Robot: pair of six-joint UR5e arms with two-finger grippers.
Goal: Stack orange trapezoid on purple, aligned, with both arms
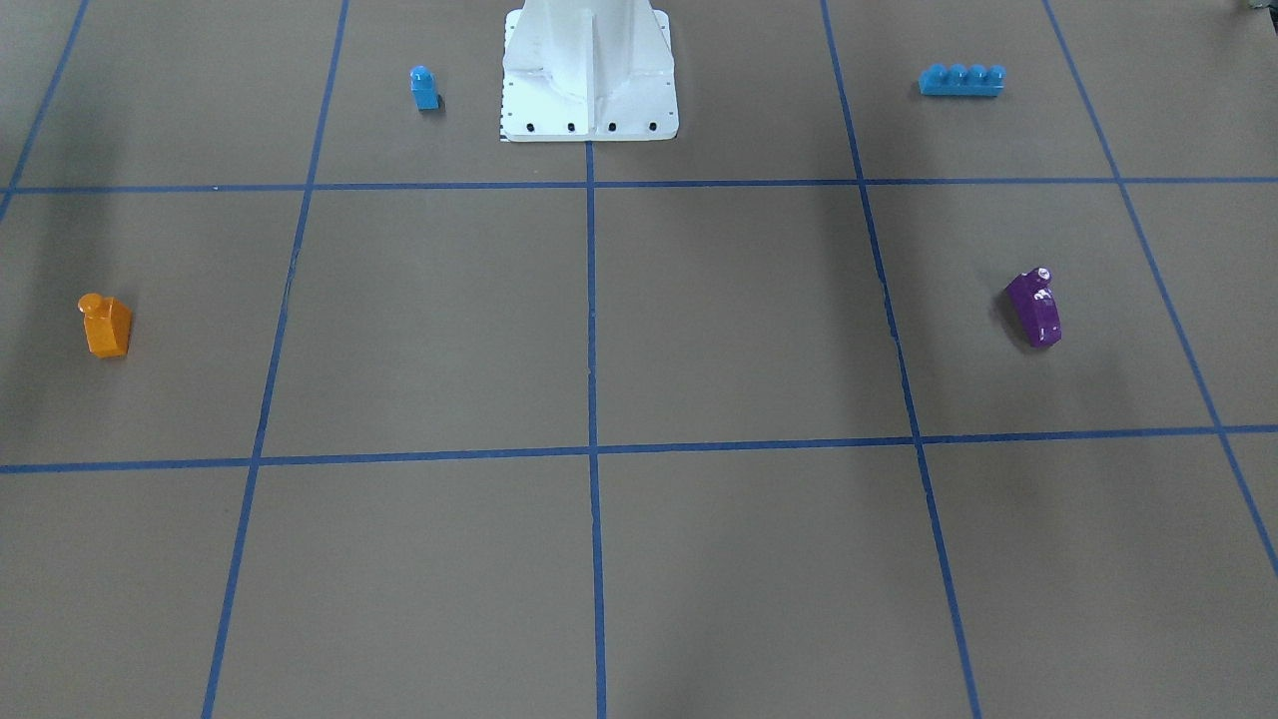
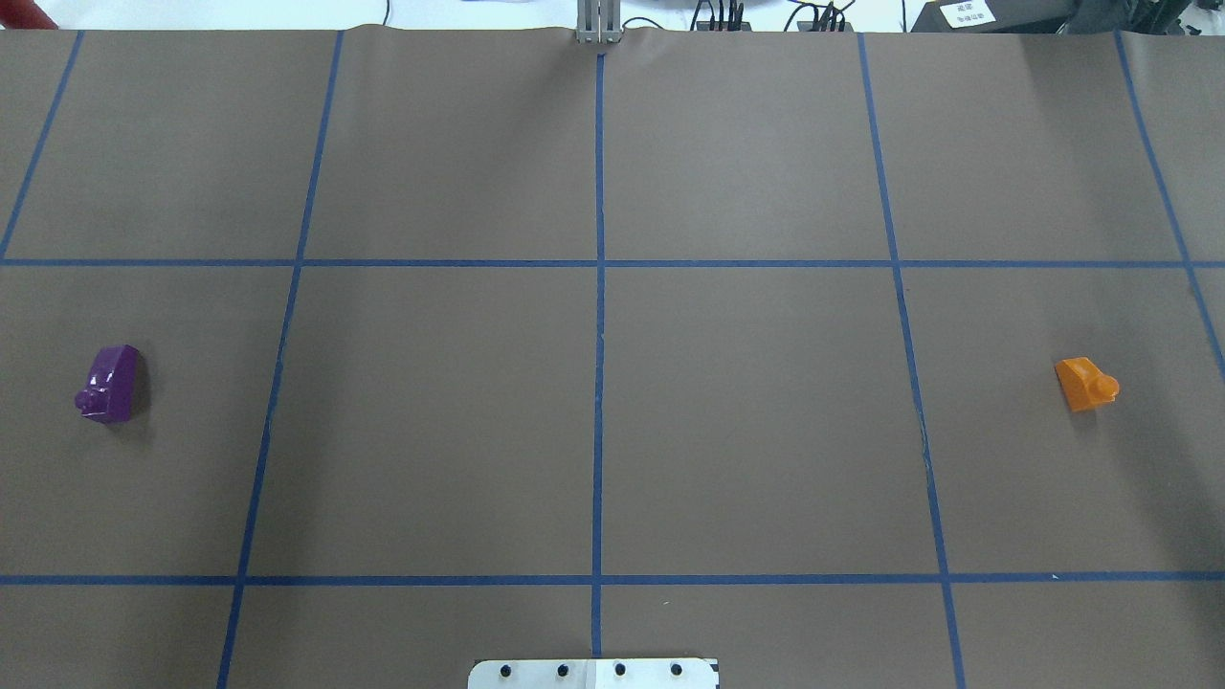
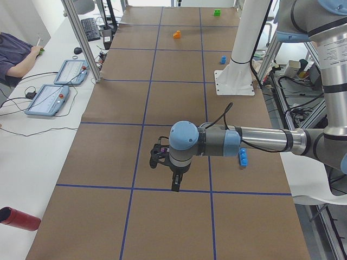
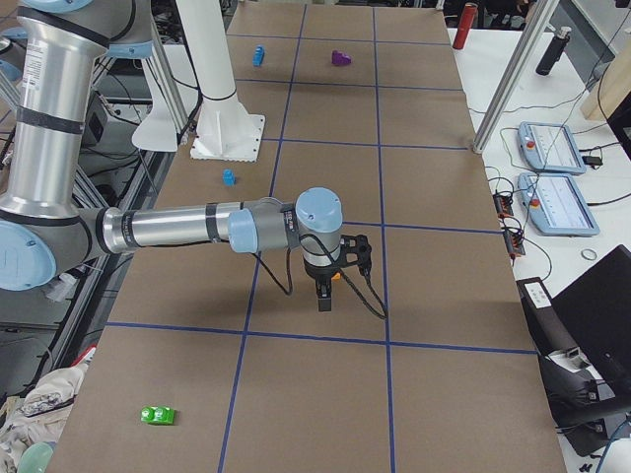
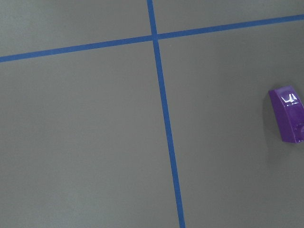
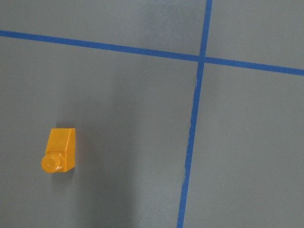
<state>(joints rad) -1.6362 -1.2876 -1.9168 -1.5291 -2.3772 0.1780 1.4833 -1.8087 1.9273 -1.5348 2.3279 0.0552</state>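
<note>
Overhead exterior view has the purple block [image 2: 110,384] at the far left of the brown table [image 2: 746,421] and the orange block [image 2: 1085,383] at the far right. They are well apart, and nothing touches either one.

The left claw [image 3: 173,181] hangs above the table. The purple block lies below it and off to one side, at the right edge of the left wrist view. I cannot tell whether this claw's fingers are apart or together.

The right claw [image 4: 325,296] hangs the same way, and its fingers are just as unclear. The orange block sits below it, at the lower left of the right wrist view, with its stud up.

A long blue brick [image 1: 961,80] lies toward the robot from the left claw. A small blue block [image 1: 424,88] lies toward the robot from the right claw. Both are near the white pedestal [image 1: 589,75].
</note>
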